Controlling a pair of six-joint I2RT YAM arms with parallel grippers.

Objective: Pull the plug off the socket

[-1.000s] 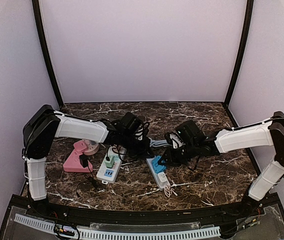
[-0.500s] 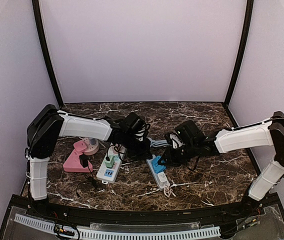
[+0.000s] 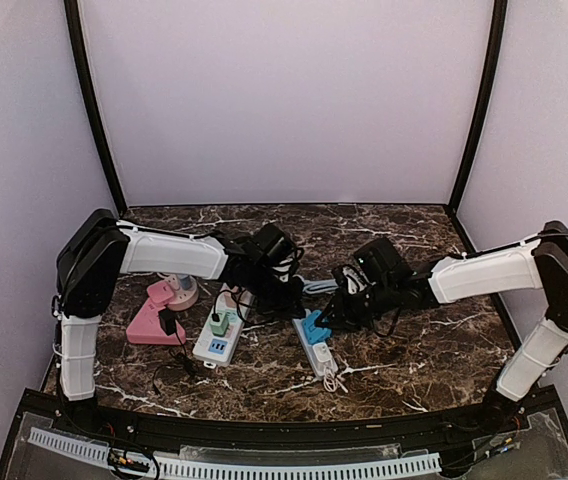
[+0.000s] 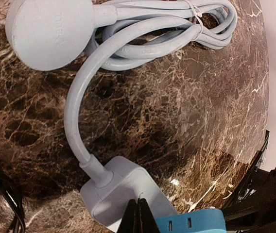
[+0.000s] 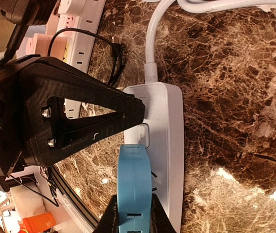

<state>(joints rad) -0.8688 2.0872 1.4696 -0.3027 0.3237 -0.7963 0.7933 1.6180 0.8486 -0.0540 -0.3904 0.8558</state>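
Observation:
A blue plug [image 5: 134,179] sits in a white power strip [image 5: 166,145]. My right gripper [image 5: 134,213] is shut on the plug, one finger on each flat side. In the top view the blue plug [image 3: 313,325] is at mid-table, with the right gripper [image 3: 326,318] on it. My left gripper [image 4: 139,216] is shut, and its tips press on the strip's cable end [image 4: 121,187]. The same left gripper [image 3: 289,298] reaches in from the left.
The strip's grey cable [image 4: 143,29] lies coiled behind it, with a round grey plug [image 4: 50,31]. To the left lie a second white strip [image 3: 219,338] carrying a green plug, a pink block [image 3: 154,318] and loose black wires [image 3: 179,360]. A thin white cord [image 3: 336,382] trails off the strip's near end.
The left arm has shifted slightly towards the strip, its tips staying on the cable end. The right gripper still holds the blue plug and has barely moved.

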